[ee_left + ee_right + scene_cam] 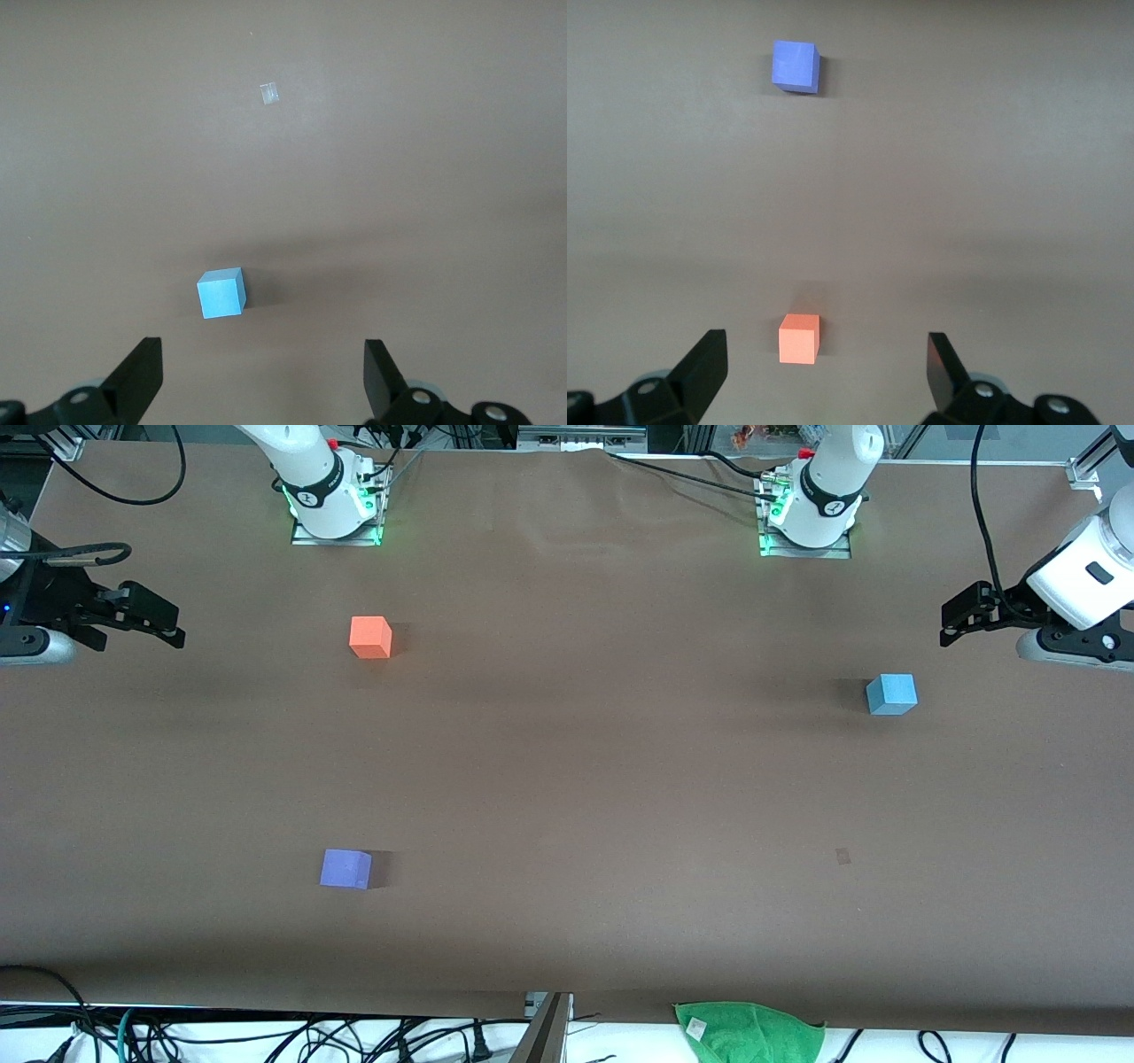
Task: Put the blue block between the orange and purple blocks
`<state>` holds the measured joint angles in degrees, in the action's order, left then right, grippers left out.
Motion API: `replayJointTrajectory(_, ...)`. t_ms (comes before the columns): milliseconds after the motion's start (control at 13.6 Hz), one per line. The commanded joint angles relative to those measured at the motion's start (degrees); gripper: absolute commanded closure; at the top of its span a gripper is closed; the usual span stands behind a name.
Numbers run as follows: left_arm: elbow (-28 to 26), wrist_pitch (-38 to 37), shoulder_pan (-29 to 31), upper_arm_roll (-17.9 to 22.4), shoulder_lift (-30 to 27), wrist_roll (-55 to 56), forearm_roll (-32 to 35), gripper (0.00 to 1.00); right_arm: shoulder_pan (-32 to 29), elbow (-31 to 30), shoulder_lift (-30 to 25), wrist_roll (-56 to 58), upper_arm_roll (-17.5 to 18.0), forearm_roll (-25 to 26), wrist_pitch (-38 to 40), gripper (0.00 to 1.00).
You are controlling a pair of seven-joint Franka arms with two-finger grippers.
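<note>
The left hand [950,618] is held spread and empty above the left arm's end of the surface [602,779], with the blue block [891,693] resting just beside it. The right hand [174,627] is likewise spread and empty over the right arm's end. The orange block [370,637] is seen near it, and the purple block [345,868] is set nearer the front camera.

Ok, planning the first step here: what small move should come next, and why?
Probably lower the left gripper onto the blue block: it hangs open near that block at its end of the table, nothing held. The orange block and purple block lie apart, with the right gripper waiting.
</note>
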<state>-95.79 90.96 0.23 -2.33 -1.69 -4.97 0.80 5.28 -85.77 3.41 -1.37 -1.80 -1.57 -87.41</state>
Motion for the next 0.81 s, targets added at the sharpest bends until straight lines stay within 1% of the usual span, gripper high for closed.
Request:
replayJointTrajectory(0,0.9,-1.0,-0.1,0.2,0.3,0.1,-1.1,0.0,-0.4,1.1,0.4,0.9,0.1,-0.5,1.0,0.01)
replayJointTrajectory(734,0.9,-1.0,-0.1,0.3,0.6,0.3,-1.1,0.0,-0.4,1.0,0.5,1.0,0.0,-0.6,3.4,0.01)
